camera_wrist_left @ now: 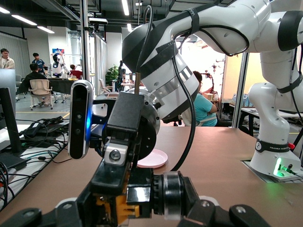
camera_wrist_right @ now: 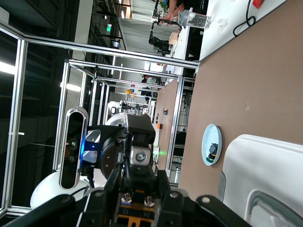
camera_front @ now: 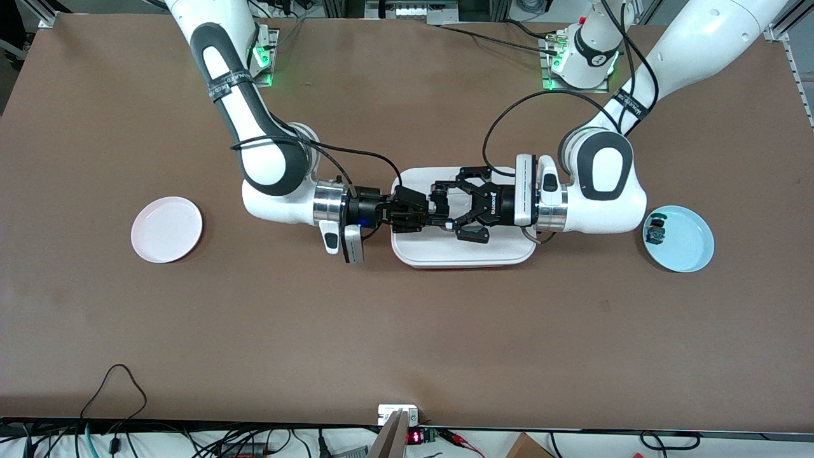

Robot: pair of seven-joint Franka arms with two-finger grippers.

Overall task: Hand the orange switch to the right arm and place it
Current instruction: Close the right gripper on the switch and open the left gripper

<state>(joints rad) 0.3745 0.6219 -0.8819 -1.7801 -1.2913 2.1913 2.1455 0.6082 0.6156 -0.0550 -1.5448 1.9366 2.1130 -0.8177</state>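
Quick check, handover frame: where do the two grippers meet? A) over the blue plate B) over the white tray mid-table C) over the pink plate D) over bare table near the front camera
B: the right gripper and the left gripper meet nose to nose over the white tray, with the orange switch held by the left one; the pink plate and blue plate sit out toward the table's ends.
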